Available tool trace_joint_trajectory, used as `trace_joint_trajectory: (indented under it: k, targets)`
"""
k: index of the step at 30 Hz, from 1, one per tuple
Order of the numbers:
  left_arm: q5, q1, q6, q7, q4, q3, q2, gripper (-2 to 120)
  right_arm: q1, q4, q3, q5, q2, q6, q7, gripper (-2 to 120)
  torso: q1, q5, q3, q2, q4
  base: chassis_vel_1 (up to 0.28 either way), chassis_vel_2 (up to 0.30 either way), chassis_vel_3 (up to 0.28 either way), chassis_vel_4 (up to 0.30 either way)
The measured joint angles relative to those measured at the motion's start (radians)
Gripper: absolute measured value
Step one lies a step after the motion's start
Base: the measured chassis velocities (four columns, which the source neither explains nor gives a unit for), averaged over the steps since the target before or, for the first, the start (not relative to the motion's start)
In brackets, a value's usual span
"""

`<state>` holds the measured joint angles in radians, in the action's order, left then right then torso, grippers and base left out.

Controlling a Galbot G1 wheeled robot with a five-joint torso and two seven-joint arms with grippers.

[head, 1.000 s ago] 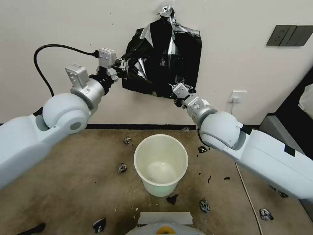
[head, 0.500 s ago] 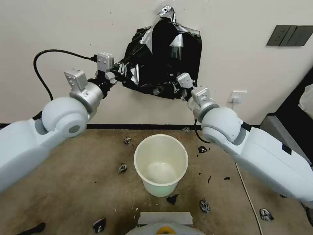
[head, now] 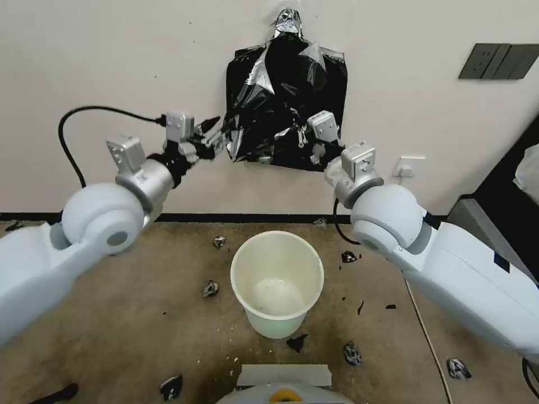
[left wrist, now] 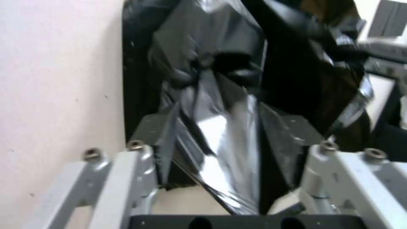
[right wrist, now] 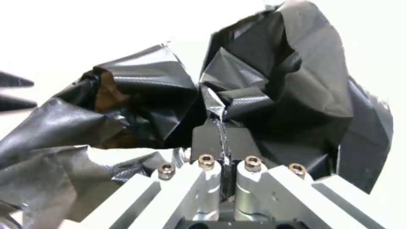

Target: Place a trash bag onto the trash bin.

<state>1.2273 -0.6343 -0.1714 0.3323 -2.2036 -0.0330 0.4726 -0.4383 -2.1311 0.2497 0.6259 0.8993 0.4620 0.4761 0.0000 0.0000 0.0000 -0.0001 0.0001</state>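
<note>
Both arms are up at the wall, working the trash bag (head: 283, 106) that hangs from a silvery bunched top (head: 287, 19) high on the wall, above the far edge of the floor. The right gripper (head: 307, 143) sits at the bag's lower right edge, and in the right wrist view its fingers (right wrist: 208, 143) are pressed together with a thin fold of black film pinched between them, so it has a real hold. The left gripper (head: 216, 134) is at the bag's lower left edge; in the left wrist view its fingers (left wrist: 148, 136) stand wide apart with crinkled film draped in the gap, touching nothing firm, so no grasp there yet.

The trash bin (head: 277, 283) stands upright and unlined on the floor in the middle, directly below the bag and well apart from it. Small black scraps (head: 210, 288) lie scattered around it.

By my reading, the step in hand is getting a second hold so that 1 bag can be drawn free. Doing it well means closing the left gripper on a single layer near the edge, not a thick bunch, then pulling evenly with both arms; this film is thin and a lopsided tug could tear it
</note>
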Motion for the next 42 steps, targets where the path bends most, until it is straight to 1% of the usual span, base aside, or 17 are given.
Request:
trace_joint_trajectory:
  k: [1, 2, 3, 4, 8, 9, 12, 14, 18, 21, 23, 24, 26, 30, 34, 37, 42]
  targets:
    - [0.001, -0.003, 0.000, 0.000, 0.002, -0.001, 0.006, 62, 0.007, 0.000, 0.005, 0.000, 0.000, -0.002, -0.003, 0, 0.000, 0.0000, 0.000, 0.000, 0.0000, 0.000, 0.000, 0.000, 0.000]
    - [0.001, -0.003, 0.000, 0.000, 0.002, -0.001, 0.006, 62, 0.007, 0.000, 0.005, 0.000, 0.000, -0.002, -0.003, 0, 0.000, 0.0000, 0.000, 0.000, 0.0000, 0.000, 0.000, 0.000, 0.000]
    - [0.001, 0.012, -0.002, 0.001, 0.018, -0.030, 0.016, 74, 0.011, -0.002, 0.009, -0.002, -0.006, -0.004, -0.008, 0, 0.000, -0.0001, 0.000, 0.000, -0.0001, 0.000, 0.000, 0.000, 0.000]
    - [0.000, 0.029, -0.005, 0.005, 0.027, -0.049, 0.019, 79, 0.011, -0.003, 0.009, -0.003, -0.008, -0.005, -0.009, 0, 0.000, -0.0001, 0.000, 0.000, 0.0000, 0.000, 0.000, 0.000, 0.000]
    - [-0.002, 0.065, -0.017, 0.019, 0.042, -0.084, 0.025, 87, 0.011, -0.006, 0.009, -0.005, -0.013, -0.005, -0.011, 0, 0.000, 0.0001, 0.000, 0.000, -0.0001, 0.000, 0.000, 0.000, 0.000]
    - [-0.004, 0.099, -0.027, 0.033, 0.054, -0.117, 0.033, 97, 0.011, -0.009, 0.009, -0.005, -0.015, -0.006, -0.011, 0, 0.000, 0.0001, 0.000, 0.000, -0.0002, 0.000, 0.000, 0.000, 0.000]
    - [-0.007, 0.155, -0.033, 0.052, 0.076, -0.163, 0.050, 97, 0.011, -0.013, 0.009, -0.005, -0.017, -0.006, -0.011, 0, 0.000, 0.0000, 0.000, 0.000, -0.0003, 0.000, 0.000, 0.000, 0.000]
    - [-0.009, 0.217, -0.040, 0.062, 0.097, -0.213, 0.067, 89, 0.009, -0.017, 0.005, -0.006, -0.020, -0.006, -0.011, 0, 0.000, 0.0002, 0.000, 0.000, -0.0003, 0.000, 0.000, 0.000, 0.000]
    - [-0.012, 0.238, -0.043, 0.066, 0.105, -0.235, 0.072, 75, 0.002, -0.021, 0.001, -0.006, -0.024, -0.006, -0.011, 0, 0.000, 0.0002, 0.000, 0.000, -0.0003, 0.000, 0.000, 0.000, 0.000]
    - [-0.022, 0.237, -0.042, 0.067, 0.108, -0.236, 0.071, 67, -0.002, -0.021, -0.002, -0.006, -0.026, -0.007, -0.011, 0, 0.000, 0.0001, 0.000, 0.000, -0.0002, 0.000, 0.000, 0.000, 0.000]
    - [-0.025, 0.234, -0.042, 0.067, 0.111, -0.236, 0.067, 55, -0.005, -0.020, -0.003, -0.006, -0.020, -0.008, -0.012, 0, 0.000, 0.0001, 0.000, 0.000, -0.0002, 0.000, 0.000, 0.000, 0.000]
    - [-0.025, 0.234, -0.042, 0.067, 0.111, -0.236, 0.067, 55, -0.005, -0.020, -0.003, -0.006, -0.020, -0.008, -0.012, 0, 0.000, 0.0001, 0.000, 0.000, -0.0002, 0.000, 0.000, 0.000, 0.000]
    - [-0.032, 0.235, -0.041, 0.070, 0.120, -0.236, 0.068, 43, -0.007, -0.020, -0.003, -0.005, -0.015, -0.012, -0.012, 0, 0.000, -0.0001, 0.000, 0.000, 0.0000, 0.000, 0.000, 0.000, 0.000]
    - [-0.043, 0.234, -0.021, 0.076, 0.123, -0.229, 0.069, 28, -0.030, -0.022, -0.012, -0.003, -0.016, -0.027, -0.012, 0, 0.000, 0.0001, 0.000, 0.000, -0.0002, 0.000, 0.000, 0.000, 0.000]
    - [-0.044, 0.228, -0.009, 0.078, 0.119, -0.224, 0.066, 20, -0.043, -0.024, -0.018, -0.002, -0.016, -0.032, -0.012, 0, 0.000, 0.0000, 0.000, 0.000, -0.0002, 0.000, 0.000, 0.000, 0.000]
    - [-0.044, 0.219, 0.005, 0.086, 0.105, -0.211, 0.061, 3, -0.061, -0.030, -0.028, 0.003, -0.015, -0.035, -0.006, 0, 0.000, 0.0000, 0.000, 0.000, -0.0001, 0.000, 0.000, 0.000, 0.000]
    - [-0.040, 0.190, 0.026, 0.090, 0.083, -0.185, 0.054, 0, -0.085, -0.038, -0.041, 0.034, -0.013, -0.054, 0.004, 0, 0.000, 0.0001, 0.000, 0.000, -0.0002, 0.000, 0.000, 0.000, 0.000]
